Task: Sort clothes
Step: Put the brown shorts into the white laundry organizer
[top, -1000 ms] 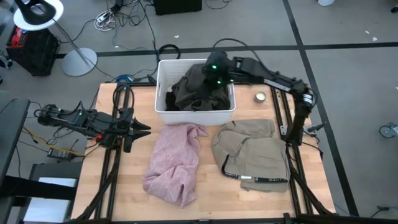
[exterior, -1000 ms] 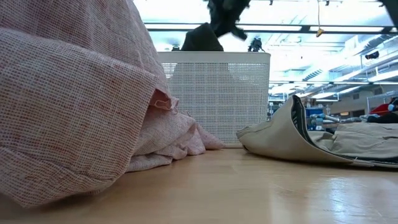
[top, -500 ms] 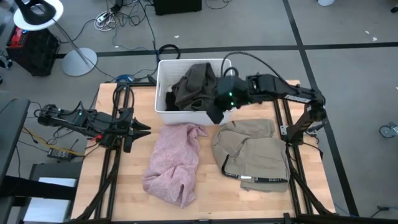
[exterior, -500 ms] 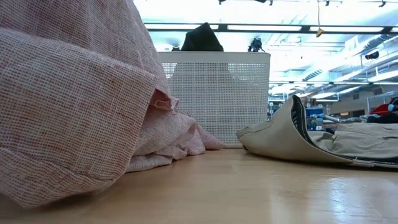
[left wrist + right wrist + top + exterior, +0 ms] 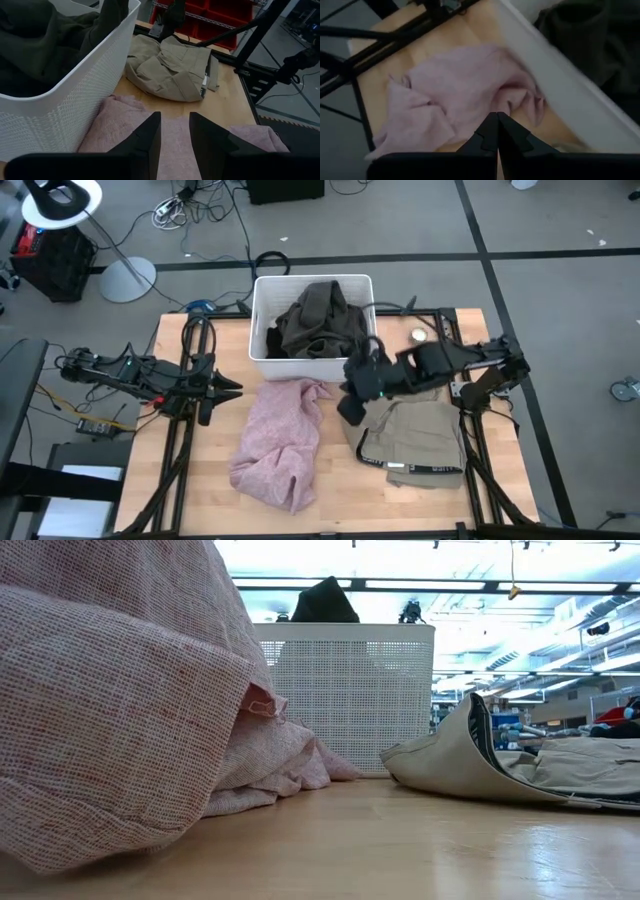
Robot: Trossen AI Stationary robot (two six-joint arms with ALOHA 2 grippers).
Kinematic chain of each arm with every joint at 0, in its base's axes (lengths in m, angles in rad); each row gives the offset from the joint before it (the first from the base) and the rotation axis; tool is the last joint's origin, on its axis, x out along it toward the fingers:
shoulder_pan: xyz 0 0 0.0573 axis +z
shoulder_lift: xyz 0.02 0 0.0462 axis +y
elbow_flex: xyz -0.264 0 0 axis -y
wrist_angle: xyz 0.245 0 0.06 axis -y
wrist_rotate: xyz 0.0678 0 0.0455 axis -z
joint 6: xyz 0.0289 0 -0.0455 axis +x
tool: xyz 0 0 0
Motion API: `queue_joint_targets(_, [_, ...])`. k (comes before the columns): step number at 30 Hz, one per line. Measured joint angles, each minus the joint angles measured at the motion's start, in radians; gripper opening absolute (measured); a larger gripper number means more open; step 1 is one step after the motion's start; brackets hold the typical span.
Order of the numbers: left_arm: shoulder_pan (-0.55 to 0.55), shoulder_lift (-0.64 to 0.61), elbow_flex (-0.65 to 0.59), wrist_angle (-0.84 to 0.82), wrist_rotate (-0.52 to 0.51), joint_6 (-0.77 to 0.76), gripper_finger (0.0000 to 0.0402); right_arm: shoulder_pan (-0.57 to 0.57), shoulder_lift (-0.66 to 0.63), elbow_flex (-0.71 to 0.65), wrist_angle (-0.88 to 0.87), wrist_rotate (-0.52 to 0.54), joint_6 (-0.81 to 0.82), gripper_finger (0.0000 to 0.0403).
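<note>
An olive-brown garment (image 5: 315,320) lies heaped in the white bin (image 5: 262,330), and its top shows above the bin's rim in the low view (image 5: 325,602). A pale pink garment (image 5: 280,440) lies crumpled on the table in front of the bin. A grey-beige garment (image 5: 410,430) lies folded to its right. My right gripper (image 5: 350,408) is shut and empty, above the gap between the pink and beige garments; its wrist view (image 5: 497,125) looks down on the pink garment (image 5: 460,85). My left gripper (image 5: 234,388) is open and empty at the table's left, pointing at the pink garment (image 5: 130,130). I see no teal-blue or black garment apart from the heap.
A small round tin (image 5: 419,335) lies on the table right of the bin. Dark frame rails (image 5: 180,430) run along the table's left and right sides. There is bare wood at the near edge (image 5: 400,840) and between the two garments.
My right gripper has swung from above the bin toward the table's near edge, to above the gap between the pink and beige garments. The dark cloth above the bin's rim still shows in the low view.
</note>
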Motion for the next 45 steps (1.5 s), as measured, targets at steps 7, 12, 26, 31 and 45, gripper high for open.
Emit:
queue_joint_targets(7, [0.0, 0.0, 0.0, 0.0, 0.001, 0.019, 0.0106, 0.09, 0.0, -0.087, -0.01, 0.004, 0.091, 0.0001])
queue_joint_targets(12, [0.0, 0.0, 0.0, 0.0, 0.001, 0.025, 0.0106, 0.141, -0.024, -0.188, 0.043, 0.004, 0.143, 0.0001])
queue_joint_targets(26, [0.0, 0.0, 0.0, 0.003, 0.001, 0.027, 0.0106, 0.182, -0.218, -0.729, 0.593, -0.082, 0.2, 0.0])
queue_joint_targets(31, [0.0, 0.001, 0.0, 0.01, 0.001, 0.027, 0.0106, 0.182, -0.303, -0.864, 0.627, -0.083, 0.222, 0.0])
queue_joint_targets(45, [0.0, 0.001, 0.0, 0.064, 0.001, 0.026, 0.0106, 0.155, -0.61, -1.118, 0.632, -0.143, 0.175, 0.0001])
